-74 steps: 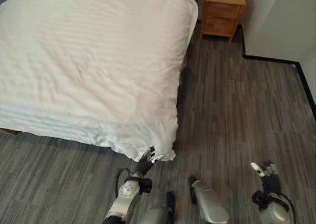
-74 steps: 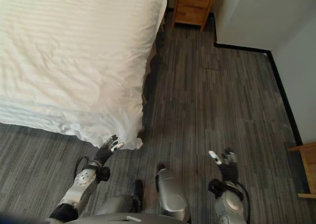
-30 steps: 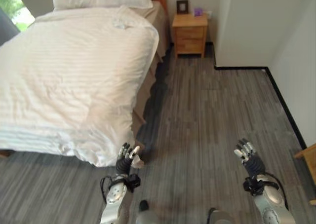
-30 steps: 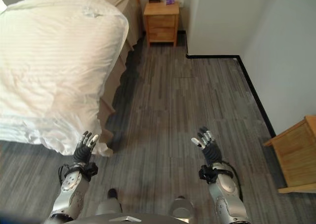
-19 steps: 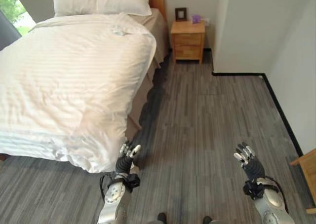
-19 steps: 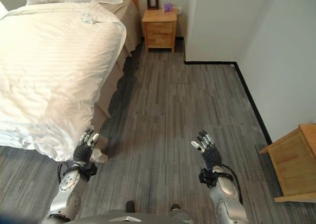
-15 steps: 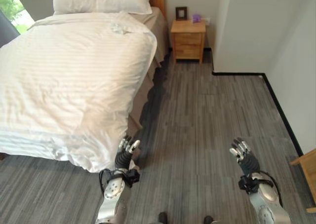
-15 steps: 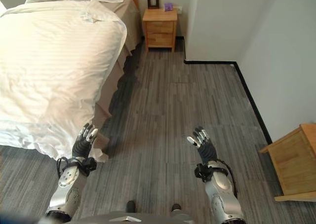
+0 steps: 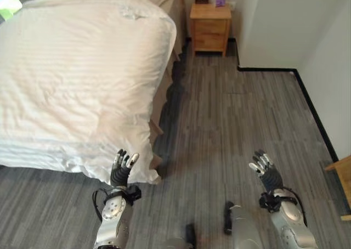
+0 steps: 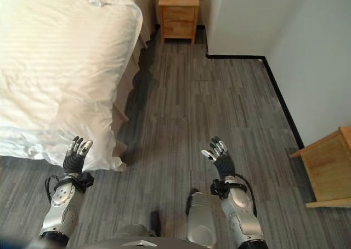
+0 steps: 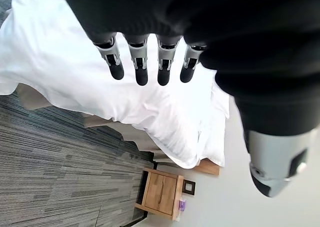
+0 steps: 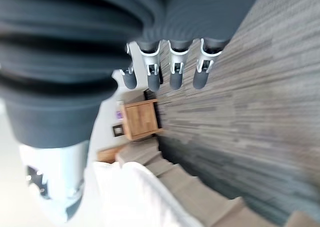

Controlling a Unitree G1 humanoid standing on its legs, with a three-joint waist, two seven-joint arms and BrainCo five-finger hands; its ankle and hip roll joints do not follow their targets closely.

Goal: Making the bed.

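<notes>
A bed with a white striped duvet (image 9: pixel 77 79) fills the left of the eye views, its near corner (image 9: pixel 143 175) hanging toward the floor. A small crumpled white piece (image 9: pixel 130 11) lies on the duvet near the head end. My left hand (image 9: pixel 120 169) is raised just in front of that near corner, fingers straight and open, holding nothing. My right hand (image 9: pixel 266 171) is up over the grey floor to the right, well away from the bed, also open and empty. In the left wrist view the fingers (image 11: pixel 141 67) point at the duvet (image 11: pixel 75 77).
A wooden nightstand (image 9: pixel 211 20) stands at the head of the bed beside a white wall (image 9: pixel 285 24) with a black skirting. Another wooden piece of furniture (image 10: pixel 326 169) stands at the right edge. Grey striped carpet (image 9: pixel 236 117) spreads between bed and wall.
The camera has tipped down and shifted, so the pillows have mostly left the top of the view. Both hands stay raised and open; the left hand now sits higher and further left at the duvet corner.
</notes>
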